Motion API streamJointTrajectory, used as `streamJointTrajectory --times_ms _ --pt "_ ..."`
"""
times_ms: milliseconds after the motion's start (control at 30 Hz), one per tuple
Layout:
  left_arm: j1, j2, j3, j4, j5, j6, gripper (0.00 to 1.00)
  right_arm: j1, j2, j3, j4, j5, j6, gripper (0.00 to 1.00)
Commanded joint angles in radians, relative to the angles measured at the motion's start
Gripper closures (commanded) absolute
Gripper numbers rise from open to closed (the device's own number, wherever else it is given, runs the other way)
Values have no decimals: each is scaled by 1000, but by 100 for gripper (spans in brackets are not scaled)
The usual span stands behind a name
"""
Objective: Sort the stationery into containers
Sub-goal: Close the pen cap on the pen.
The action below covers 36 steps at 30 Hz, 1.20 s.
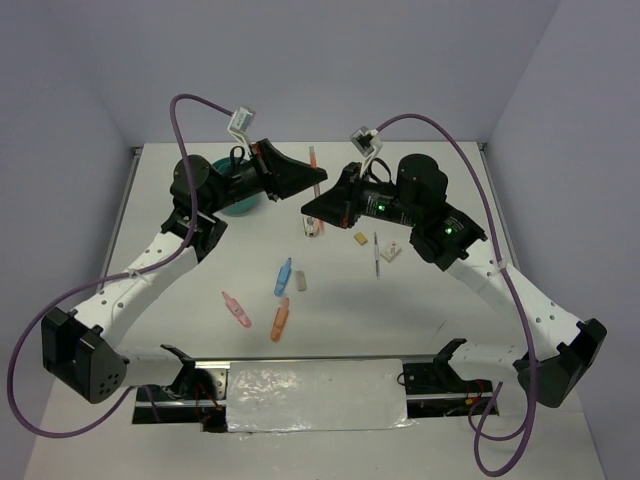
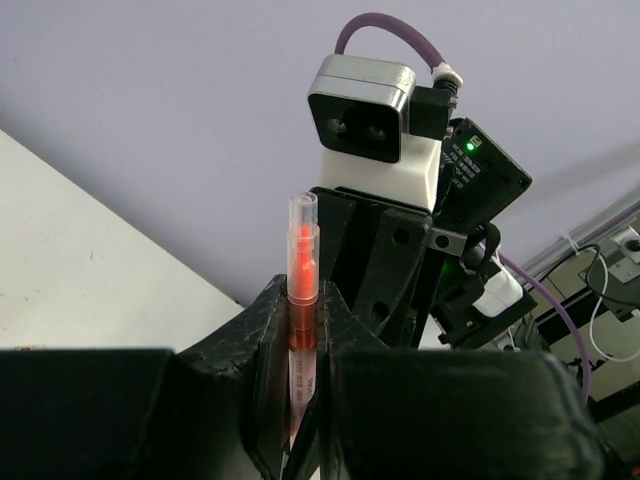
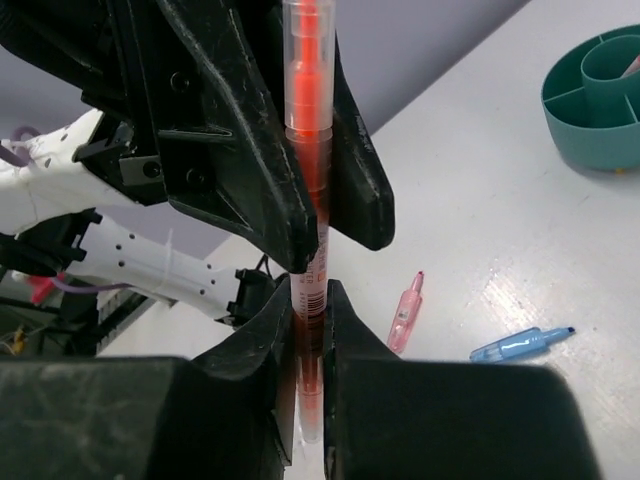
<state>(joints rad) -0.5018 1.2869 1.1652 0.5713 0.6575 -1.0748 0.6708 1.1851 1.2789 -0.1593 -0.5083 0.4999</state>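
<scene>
Left pincer (image 2: 300, 305) and right pincer (image 3: 308, 300), tip to tip above the middle of the desk (image 1: 440, 310). Both are closed narrowly on one orange pen (image 3: 305, 90), a clear barrel with an orange core and a printed label. The pen stands roughly upright, off the desk. The right pincer clamps its lower part. The left pincer's dark fingers (image 3: 240, 150) clamp it just above, almost touching the right pincer's tips. The pen's capped end rises clear of both (best seen from the left wrist).

Below and nearer the arm bases lie a blue marker (image 1: 283, 277), a pink marker (image 1: 236, 310) and an orange marker (image 1: 280, 319), all flat on the desk and apart from one another. A small grey eraser (image 1: 299, 281) lies just beside the blue marker.

To the right lie a tan eraser (image 1: 359, 238), a thin dark pen (image 1: 376, 255) and a white eraser (image 1: 391, 251).

The teal organiser (image 3: 580, 135), with a central cup and divided ring, sits at the far left of the desk, partly hidden under the left arm in the top view.
</scene>
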Motion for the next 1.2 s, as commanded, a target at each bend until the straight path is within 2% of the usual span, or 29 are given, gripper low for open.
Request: streamJointTrajectory --times_ms 0,33,67,100,133,167,233,300,400,567,633,867,1000,1100,1167 --pt "-9 -34 42 26 5 22 97 1 -2 28 49 5 -9 100" --pt "-7 -40 45 0 -4 38 90 3 -8 33 44 11 -11 100" --pt "-9 -44 56 -34 -13 77 61 3 -8 34 35 11 -18 100" --pt "-9 -49 62 -60 -31 94 48 3 -8 33 33 8 -20 100" --pt "-7 -55 68 -101 -36 110 41 3 -10 25 30 5 -21 100" --pt "-4 -57 86 -120 -47 140 29 3 -12 19 30 5 -23 100" --pt "-1 -57 105 -157 -58 164 18 3 -21 -2 36 4 -21 100" --pt "12 -51 137 -171 -70 177 15 3 -30 -15 40 -2 -17 100" --pt "35 -38 172 -195 -76 182 16 3 -39 -24 34 -16 -17 100" --pt "57 -8 212 -197 -68 161 24 3 -48 -18 3 -16 -37 100" --pt "59 5 218 -194 -61 151 29 3 -51 -13 -5 -16 -38 100" --pt "57 14 197 -183 -38 125 35 3 -45 10 -29 -9 -49 100" --pt "57 14 186 -153 -19 99 48 3 -33 31 -40 -7 -55 100" --pt "55 17 186 -151 -9 93 69 3 -24 45 -40 -10 -54 100" --pt "49 15 185 -163 -4 93 73 3 -16 65 -42 -6 -54 100"
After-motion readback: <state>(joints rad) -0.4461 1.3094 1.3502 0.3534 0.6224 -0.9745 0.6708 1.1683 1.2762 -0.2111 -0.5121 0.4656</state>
